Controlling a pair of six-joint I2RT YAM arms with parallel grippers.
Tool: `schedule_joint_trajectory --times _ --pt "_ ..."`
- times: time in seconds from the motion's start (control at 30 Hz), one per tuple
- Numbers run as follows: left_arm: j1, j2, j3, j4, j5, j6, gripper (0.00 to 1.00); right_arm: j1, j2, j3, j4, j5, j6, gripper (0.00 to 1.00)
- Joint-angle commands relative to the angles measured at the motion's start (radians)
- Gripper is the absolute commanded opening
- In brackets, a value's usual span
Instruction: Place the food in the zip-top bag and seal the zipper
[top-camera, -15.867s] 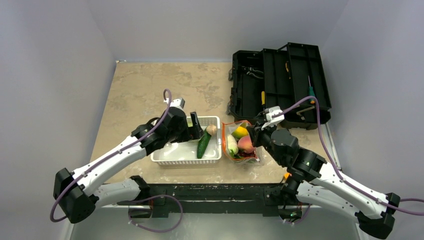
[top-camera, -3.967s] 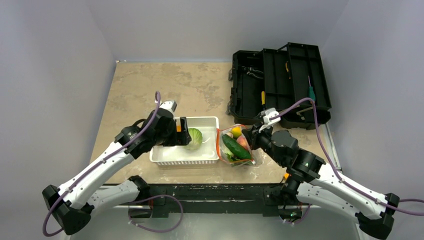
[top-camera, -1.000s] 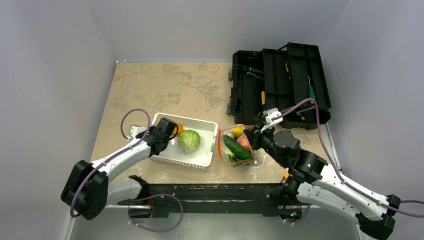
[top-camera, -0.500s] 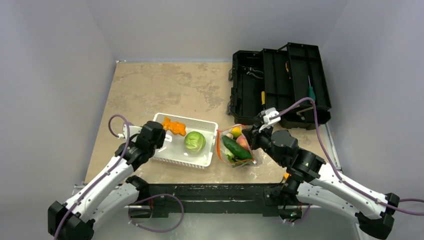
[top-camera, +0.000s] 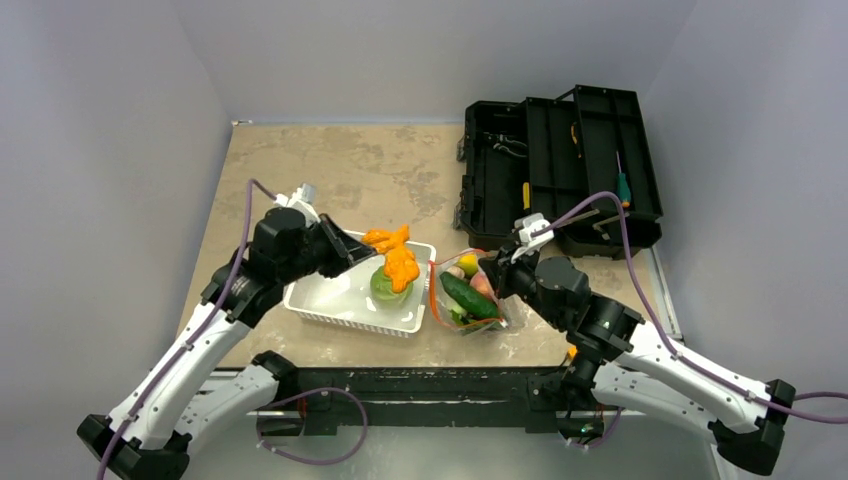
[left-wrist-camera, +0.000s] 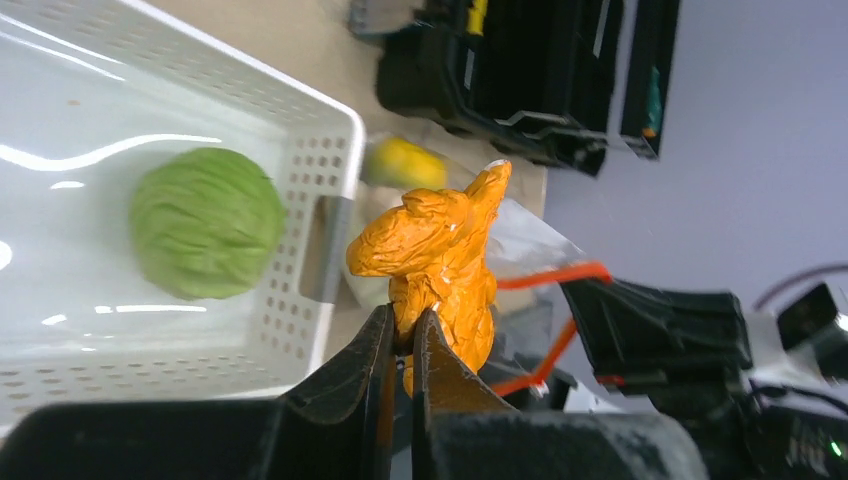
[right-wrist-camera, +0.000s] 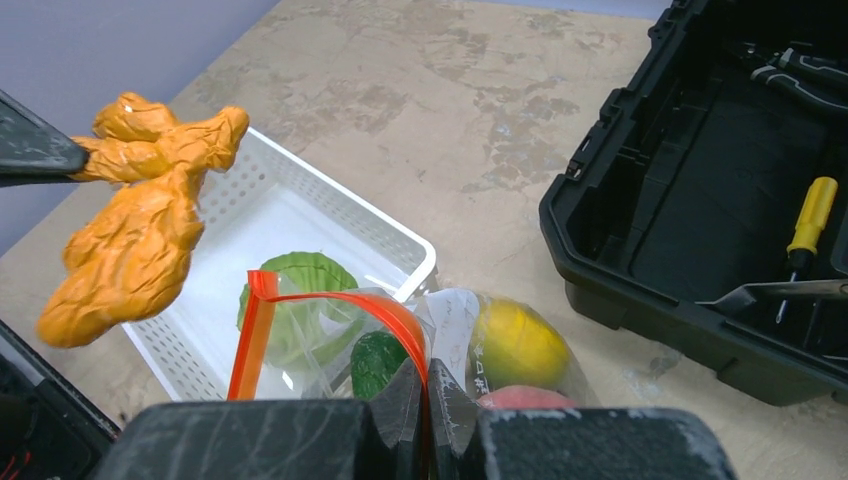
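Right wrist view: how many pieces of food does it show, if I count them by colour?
Orange: 1, the orange lump, held in the air
Green: 2, the cabbage in the basket and the cucumber in the bag
Yellow: 1, the mango in the bag
Pink: 1, the peach, only partly seen
Total: 5

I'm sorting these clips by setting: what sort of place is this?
Likely a robot test cell, not a kitchen: plain grey walls enclose one small table holding an open black toolbox and white basket.
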Motion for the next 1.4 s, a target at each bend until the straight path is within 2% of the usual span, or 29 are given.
schedule_joint_trajectory --times 0.0,0.07,0.2,0.53,0.8,0.9,1.17,1.37 --pt "0.003 0.031 0.090 0.056 0.355 0.143 0.00 0.002 0.022 0.054 0.061 -0.025 -0.014 0.00" --pt "0.003 0.029 0.120 0.076 0.427 0.145 0.00 0.003 0.027 0.061 0.061 -0.031 -0.018 0.00" --pt "-0.017 0.061 0.212 -0.002 0.490 0.181 0.00 0.002 0.039 0.073 0.069 -0.031 -0.024 0.00" --pt "-0.222 0.182 0.236 -0.011 0.469 0.188 0.00 0.002 0.072 0.094 0.102 -0.053 -0.026 0.00" --pt "-0.259 0.250 0.227 -0.002 0.331 0.083 0.00 0.002 0.059 0.092 0.094 -0.050 -0.025 0.00" --pt "-0.261 0.285 0.216 0.007 0.314 0.022 0.00 0.003 0.063 0.091 0.095 -0.052 -0.024 0.00" --pt "-0.268 0.307 0.184 0.047 0.162 -0.145 0.00 0.003 0.054 0.084 0.106 -0.067 -0.032 0.00" --pt "-0.274 0.408 0.269 -0.080 0.099 -0.216 0.00 0.005 0.043 0.072 0.116 -0.089 -0.037 0.00"
